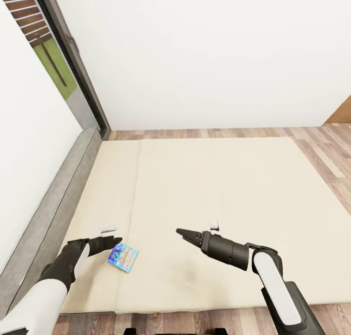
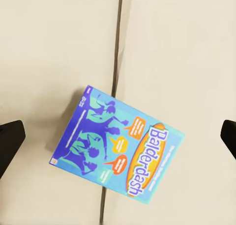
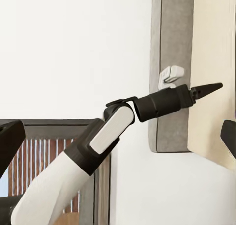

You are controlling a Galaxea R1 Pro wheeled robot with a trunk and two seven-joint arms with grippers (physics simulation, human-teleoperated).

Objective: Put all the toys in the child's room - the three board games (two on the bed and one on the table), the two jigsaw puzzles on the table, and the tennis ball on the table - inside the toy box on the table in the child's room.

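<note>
Blue board game (image 1: 123,257) lies flat on the bed (image 1: 219,189), straddling the mattress seam, long axis skewed to it. Left gripper (image 1: 113,241) hovers beside it, fingers spread and empty, far nearer than the right gripper (image 1: 181,233), whose jaws are open.

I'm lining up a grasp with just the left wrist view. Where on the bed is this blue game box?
Observer: The box lies near the bed's near edge, on the headboard side, across the mattress seam.
Operator: And my left gripper, seen from the head?
Observer: The left gripper points at the box's headboard-side corner, not at its middle.
Operator: Is the right arm in the way?
Observer: No. The right gripper is over the wider mattress section, well apart from the box.
</note>
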